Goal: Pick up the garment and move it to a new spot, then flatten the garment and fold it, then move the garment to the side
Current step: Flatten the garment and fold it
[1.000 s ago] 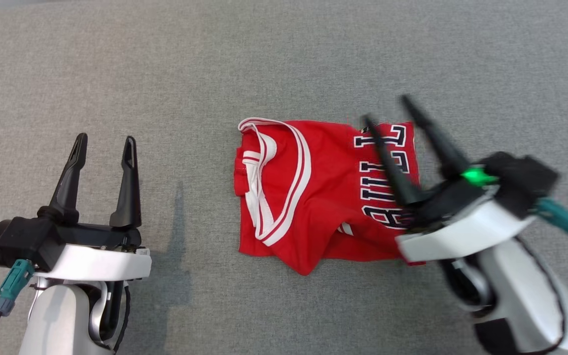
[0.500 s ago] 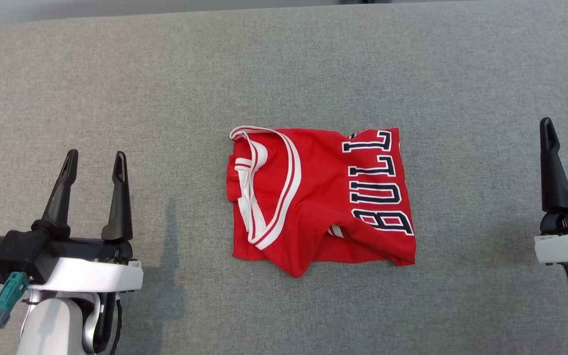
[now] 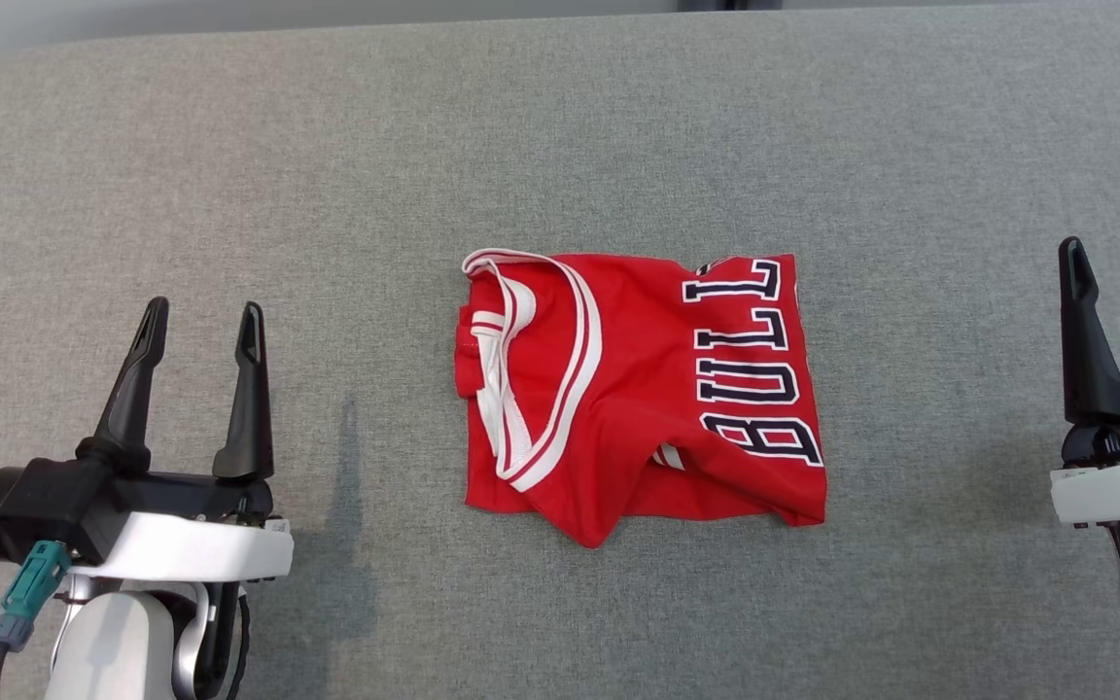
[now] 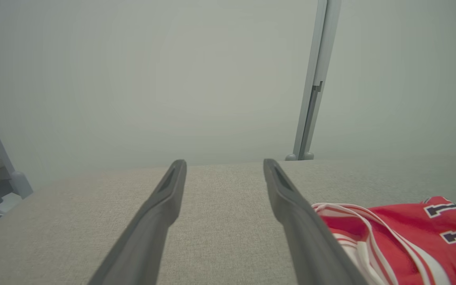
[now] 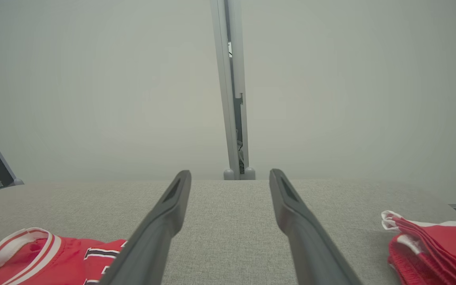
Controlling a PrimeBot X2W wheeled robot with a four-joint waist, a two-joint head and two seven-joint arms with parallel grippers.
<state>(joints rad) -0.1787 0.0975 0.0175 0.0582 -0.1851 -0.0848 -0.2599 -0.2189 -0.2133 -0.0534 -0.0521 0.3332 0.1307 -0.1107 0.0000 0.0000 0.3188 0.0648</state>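
**A:** Where's the garment?

**B:** The red sleeveless jersey with white trim and dark lettering (image 3: 638,389) lies folded but rumpled at the centre of the head view. It rests on the grey fabric-covered surface (image 3: 327,146), well apart from both my hands.

**A:** Your jaws?

**B:** My left gripper (image 3: 203,311), lower left, is spread wide and empty. My right gripper (image 3: 1117,241), at the right edge, is the same.

**A:** Which step?

**B:** I judge the fold done, with shifting it aside left. That calls for pinching all layers at one edge.

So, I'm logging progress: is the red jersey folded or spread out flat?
Folded, roughly. The red jersey lies on the grey surface in doubled layers, striped trim at its left, lower edge rumpled.
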